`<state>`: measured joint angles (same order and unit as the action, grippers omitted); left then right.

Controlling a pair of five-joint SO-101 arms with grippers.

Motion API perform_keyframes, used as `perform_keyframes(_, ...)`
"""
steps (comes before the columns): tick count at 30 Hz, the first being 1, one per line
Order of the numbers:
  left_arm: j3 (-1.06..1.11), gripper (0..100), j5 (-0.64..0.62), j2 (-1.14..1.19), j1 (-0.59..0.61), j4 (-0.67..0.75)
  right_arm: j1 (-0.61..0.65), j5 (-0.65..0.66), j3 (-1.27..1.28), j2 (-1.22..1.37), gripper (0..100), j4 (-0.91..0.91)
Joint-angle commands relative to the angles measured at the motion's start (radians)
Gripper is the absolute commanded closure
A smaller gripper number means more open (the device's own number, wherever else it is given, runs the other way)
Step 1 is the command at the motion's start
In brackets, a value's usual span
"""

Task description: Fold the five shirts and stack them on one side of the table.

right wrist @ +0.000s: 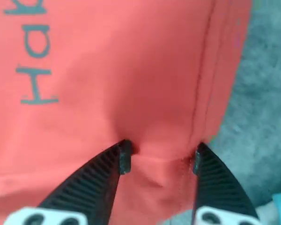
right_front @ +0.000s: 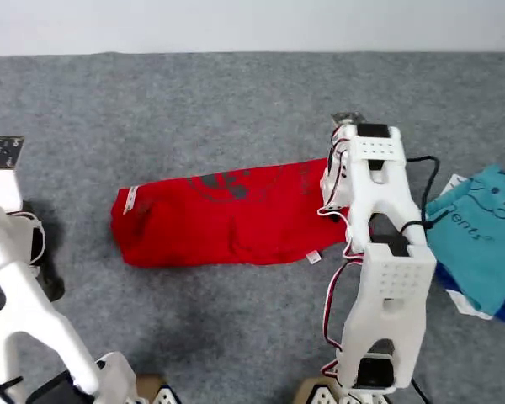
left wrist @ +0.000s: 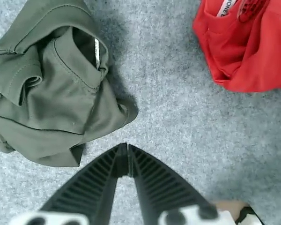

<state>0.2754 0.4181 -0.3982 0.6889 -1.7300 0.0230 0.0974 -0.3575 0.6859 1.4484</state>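
Right gripper (right wrist: pixel 161 158): jaws spread on red shirt (right_front: pixel 219 223), its end hidden under the arm; left gripper (left wrist: pixel 128 151): jaws clenched, empty, near green shirt (left wrist: pixel 51 93), partly cut off

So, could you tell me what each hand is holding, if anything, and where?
Nothing is gripped. The right hand is open, tips pressed on the red shirt near its edge; the left hand is shut, empty.
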Motion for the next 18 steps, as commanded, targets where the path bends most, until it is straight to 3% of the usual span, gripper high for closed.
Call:
perform_keyframes(1,0.001,99,0.000,-0.032,-0.002,-0.014,0.013,-0.012,-0.031,0.036,77.2,-0.050)
perform_keyframes(6,0.001,99,0.000,-0.032,-0.002,-0.014,0.015,-0.040,-0.074,0.065,80.9,0.008)
perform_keyframes(10,0.001,99,0.000,-0.032,-0.002,-0.014,0.008,-0.040,-0.120,0.061,99.8,0.047)
perform_keyframes(18,0.001,99,0.002,-0.035,-0.002,-0.014,-0.019,0.069,-0.152,0.027,98.8,0.062)
